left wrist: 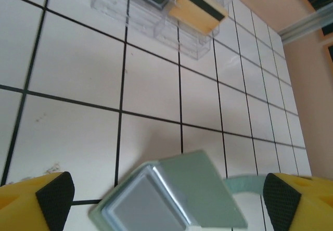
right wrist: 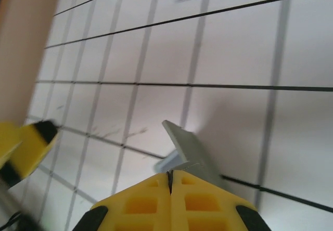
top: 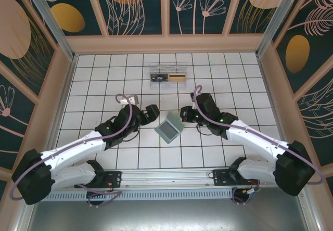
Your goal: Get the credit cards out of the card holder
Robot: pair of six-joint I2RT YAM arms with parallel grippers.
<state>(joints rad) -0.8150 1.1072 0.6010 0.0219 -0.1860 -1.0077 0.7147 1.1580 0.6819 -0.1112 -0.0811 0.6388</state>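
The card holder (top: 169, 130) is held open above the tiled table (top: 104, 85) between the two arms, w/ one flap raised. The right gripper (right wrist: 170, 187) has its fingers pressed together on the thin edge of this flap, i.e. it pinches it. The left gripper (left wrist: 167, 195) hangs to the left of the holder w/ fingers (left wrist: 54, 197) spread wide, touching nothing. A tan card (left wrist: 197, 11) and a black card (top: 159, 77) lie in the clear box (top: 167, 67) further back. Whether other cards are inside the holder I cannot tell; no card edge is visible. Risks, in my opinion: the right pinch has very little material, so the flap can slip out & the holder shuts or falls. The left fingers, coming in so wide, may also push the whole holder, or catch flap + card together.
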